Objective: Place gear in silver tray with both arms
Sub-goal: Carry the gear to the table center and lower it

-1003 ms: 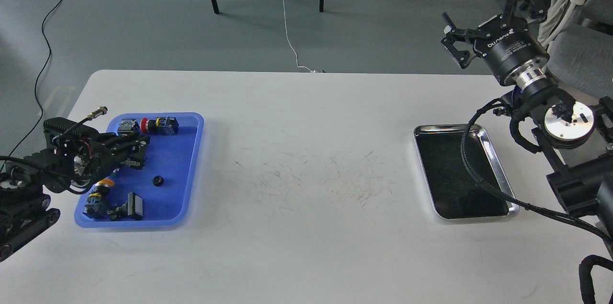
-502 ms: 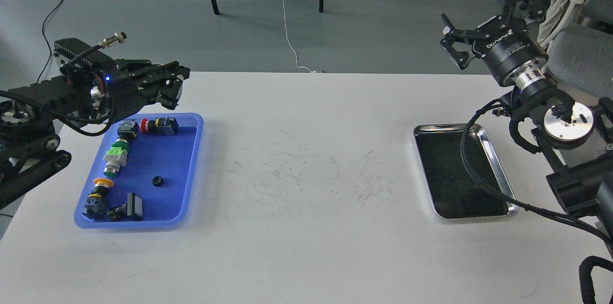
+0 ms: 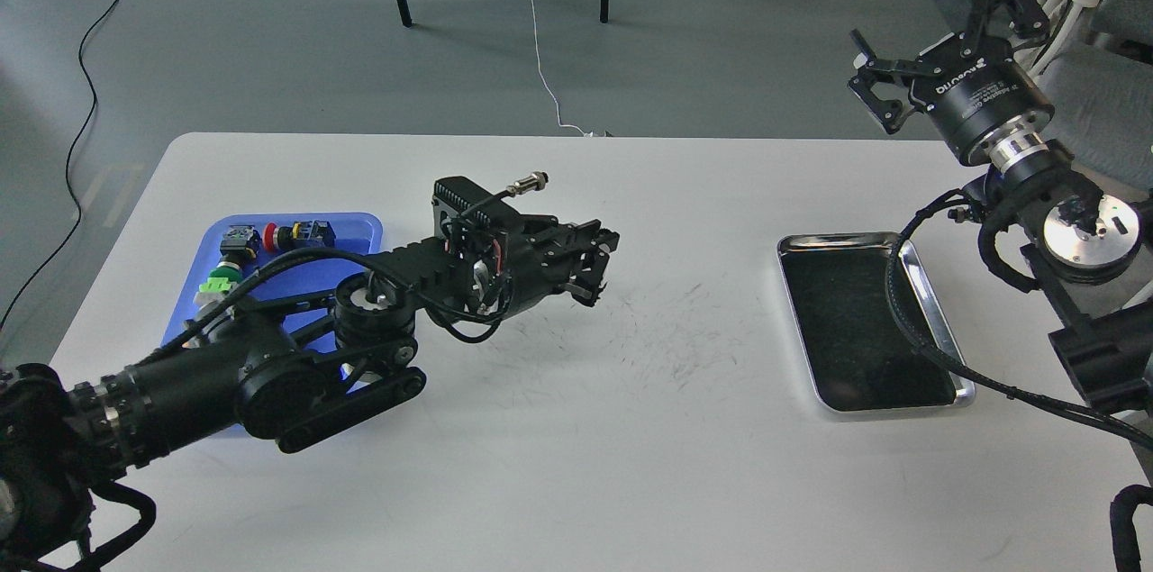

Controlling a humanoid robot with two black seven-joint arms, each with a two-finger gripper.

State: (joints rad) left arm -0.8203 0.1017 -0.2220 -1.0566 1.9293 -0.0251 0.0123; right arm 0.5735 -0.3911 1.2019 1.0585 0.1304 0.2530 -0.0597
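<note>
The silver tray (image 3: 838,240) lies empty at the right side of the white table. My left arm reaches from the lower left across the blue tray (image 3: 356,228) to the middle of the table. Its gripper (image 3: 602,267) hovers there, far left of the silver tray, with fingers nearly closed and nothing between them. The small black gear is hidden behind my left arm. My right gripper (image 3: 912,13) is open and empty, raised high beyond the table's far right edge, above and behind the silver tray.
Push-button switches (image 3: 293,235) and a green part (image 3: 214,286) show at the blue tray's far end. A black cable (image 3: 910,338) from my right arm hangs over the silver tray. Chair legs and cords are on the floor beyond.
My left arm has risen from the blue tray and swung right to the table's middle, now covering most of that tray. My right gripper has shifted slightly right.
</note>
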